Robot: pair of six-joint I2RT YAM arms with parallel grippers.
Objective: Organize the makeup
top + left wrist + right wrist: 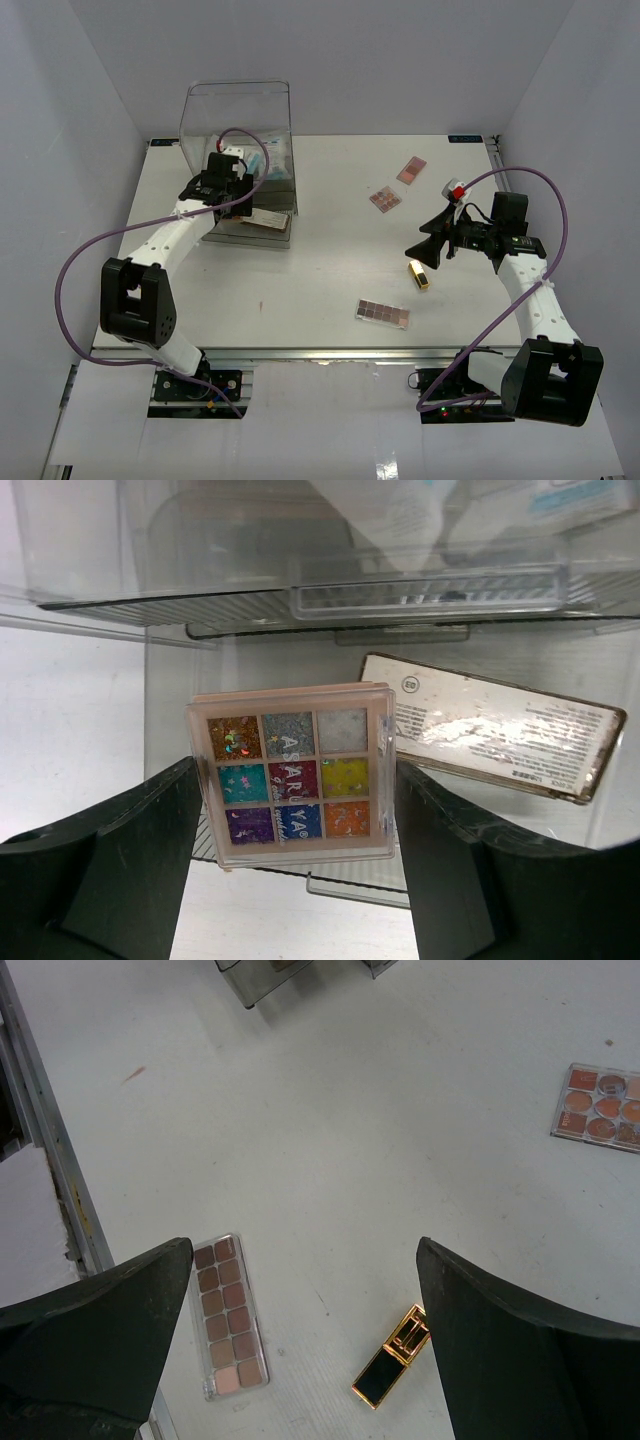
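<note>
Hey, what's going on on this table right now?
Two robot arms are sorting makeup. The left hand holds a colourful glitter palette at the clear box, where another flat case lies. The right hand is open above a gold and black tube, with a long brown palette beside it. Two more small palettes lie out on the table.

Top cam: high, behind arm bases, looks down on whole worktop (330, 270). L wrist cam: v. close, faces into clear box (200, 550) past colour palette (290, 775) held in left end effector (297, 780); box also in top view. R wrist cam: further off, looks down past right end effector (305, 1250); shares long brown palette (229, 1315) & gold tube (392, 1357) w/ top view.
</note>
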